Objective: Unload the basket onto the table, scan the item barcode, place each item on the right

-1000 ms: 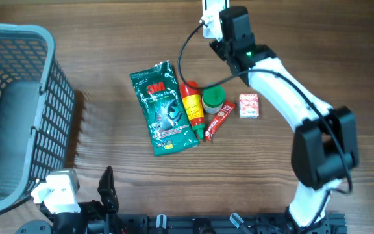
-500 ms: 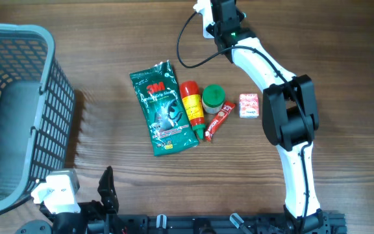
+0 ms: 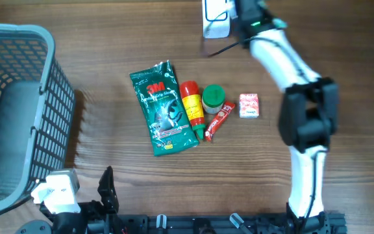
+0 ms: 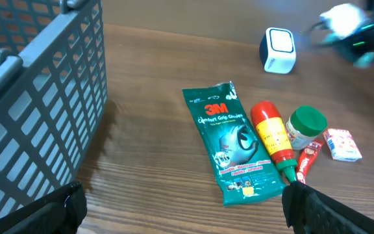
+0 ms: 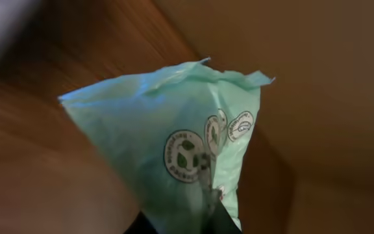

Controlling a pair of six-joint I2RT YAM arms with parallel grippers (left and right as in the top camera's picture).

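From overhead, the wooden table [image 3: 109, 39] carries a grey basket [image 3: 50, 78] along its left edge and a cluster of goods near its middle. These are a dark green 3M packet [image 3: 164, 110], a red bottle [image 3: 191, 107] touching its right side, a green-lidded jar [image 3: 213, 97], a red tube [image 3: 218, 120] and, a little apart to the right, a small red-and-white box [image 3: 249, 105]. The white scanner [image 3: 216, 19] stands at the far edge. The right arm [image 3: 284, 58] stretches up to that edge, and its blurred end sits just beside the scanner, on its right. What it holds cannot be made out from here. In the left wrist view, the left pincer [image 4: 184, 195] is spread wide and empty above the near edge, one finger in each lower corner of the view. The basket wall is at the left, the cluster lies ahead, and the scanner is beyond it with the blurred right arm to its right. In the right wrist view, the right pincer [image 5: 203, 221] is nearly closed on the lower edge of a pale green packet [image 5: 174, 136]. The packet rises straight out from between the fingers and fills the middle of the view. Round printed marks face the camera, and blurred wood lies behind it.
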